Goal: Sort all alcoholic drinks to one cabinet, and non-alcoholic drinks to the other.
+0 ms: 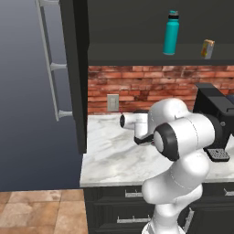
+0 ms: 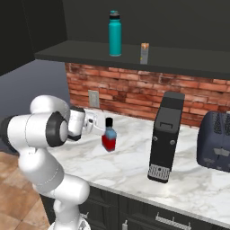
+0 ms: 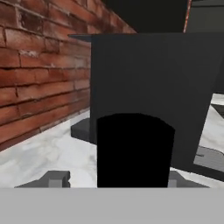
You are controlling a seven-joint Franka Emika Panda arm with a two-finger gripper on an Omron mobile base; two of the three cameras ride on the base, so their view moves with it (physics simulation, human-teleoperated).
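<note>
A flat blue flask (image 2: 109, 136) with a red label and a black cap stands upright on the marble counter (image 2: 134, 168); it is one of the alcoholic drinks. My gripper (image 2: 105, 127) reaches it from the left at cap height. In the hand view the black cap (image 3: 133, 148) sits between my fingertips (image 3: 56, 179), and the left tip still stands apart from it, so the gripper (image 3: 116, 180) is open. The non-alcoholic drinks, a tall teal bottle (image 2: 115, 33) and a small orange-yellow carton (image 2: 144, 53), stand on the open cabinet shelf above, also seen as the teal bottle (image 1: 171, 33) and the carton (image 1: 207, 49).
A black coffee machine (image 2: 166, 134) stands right of the flask, close behind it in the hand view. A dark toaster (image 2: 215, 141) sits further right. The brick wall (image 2: 130, 92) backs the counter. A dark open cabinet door (image 1: 75, 68) hangs at the counter's left end.
</note>
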